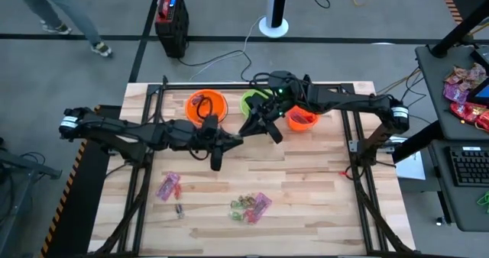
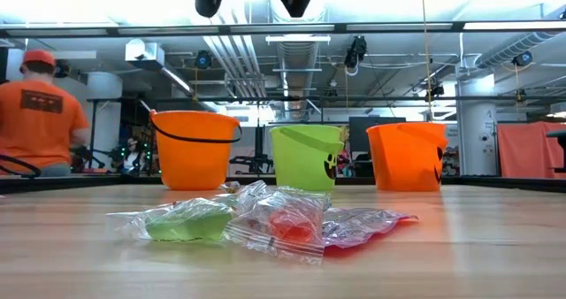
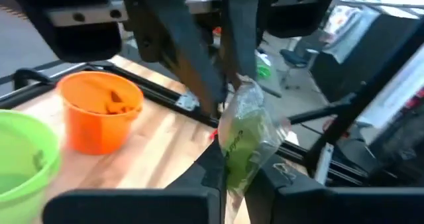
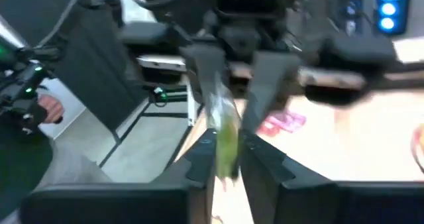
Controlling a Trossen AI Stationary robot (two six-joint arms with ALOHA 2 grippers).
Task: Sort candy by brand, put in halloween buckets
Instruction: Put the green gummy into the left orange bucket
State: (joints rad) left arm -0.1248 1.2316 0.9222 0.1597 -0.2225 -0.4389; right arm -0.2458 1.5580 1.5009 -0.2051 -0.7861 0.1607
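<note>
A clear candy packet with green contents (image 3: 246, 139) (image 4: 223, 132) hangs in the air between both grippers, above the table in front of the green bucket (image 1: 255, 102). My left gripper (image 1: 238, 138) (image 3: 237, 179) and right gripper (image 1: 253, 128) (image 4: 226, 159) meet there, each shut on the packet. An orange bucket (image 1: 206, 105) stands to the green one's left, and another orange bucket (image 1: 302, 119) to its right. More candy lies on the table: a pink packet (image 1: 169, 186), a tiny piece (image 1: 179, 210) and a small heap (image 1: 250, 206). My left gripper pinches the green-filled packet at one end (image 3: 233, 166) between its two fingers. The packet stands out beyond the fingertips, clear of the table. Its other end (image 3: 240, 90) is between the right gripper's fingers. My right gripper pinches the same packet at its opposite end (image 4: 225, 148) between its two fingers, coming from the table's right side. The packet reaches from there toward the left gripper's fingers (image 4: 199, 63) and is lifted clear of the table.
The three buckets stand in a row near the table's far edge (image 2: 193, 149) (image 2: 305, 156) (image 2: 407, 155). Clear packets of green, red and pink candy (image 2: 265, 221) lie near the near edge. A black frame (image 1: 145, 159) borders the tabletop. A person in orange (image 2: 40, 113) is in the room behind.
</note>
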